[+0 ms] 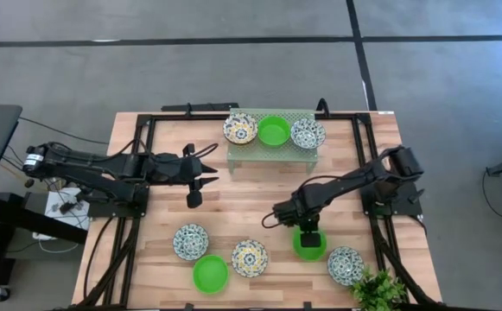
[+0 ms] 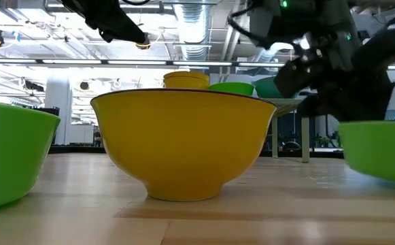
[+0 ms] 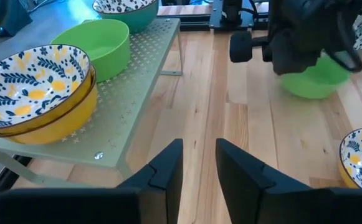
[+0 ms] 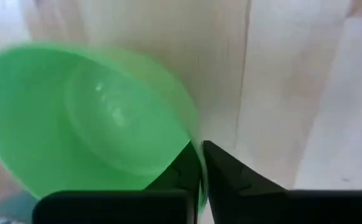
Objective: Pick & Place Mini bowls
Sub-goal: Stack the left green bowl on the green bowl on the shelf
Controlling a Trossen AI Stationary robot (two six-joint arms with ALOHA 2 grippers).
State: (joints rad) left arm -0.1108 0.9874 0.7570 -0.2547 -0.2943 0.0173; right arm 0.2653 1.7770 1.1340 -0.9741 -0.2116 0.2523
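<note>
My right gripper (image 1: 309,231) points down over a plain green mini bowl (image 1: 311,249) in the near right part of the table and is shut on it; this green bowl (image 4: 87,112) fills the right wrist view. My left gripper (image 1: 195,197) hovers over bare wood left of centre, its fingers (image 3: 199,146) slightly open and holding nothing. A pale green rack (image 1: 272,149) at the far edge carries three patterned bowls (image 1: 240,130) (image 1: 308,134), two of them stacked, and a green one (image 1: 274,131). Near the front edge stand three patterned bowls (image 1: 190,241) (image 1: 250,257) (image 1: 346,265) and another green bowl (image 1: 210,273). My right gripper pinches the green bowl's rim (image 4: 193,134) on its far side, one finger inside the bowl and one outside. The fingers come from above, pointing down. Whether the bowl's base is on the wood or just clear of it, I cannot tell.
A leafy plant (image 1: 376,289) sits at the near right corner, close to one patterned bowl. Black frame rails (image 1: 142,164) run along the table's left and right sides. Bare wood lies between the rack and the front row of bowls.
</note>
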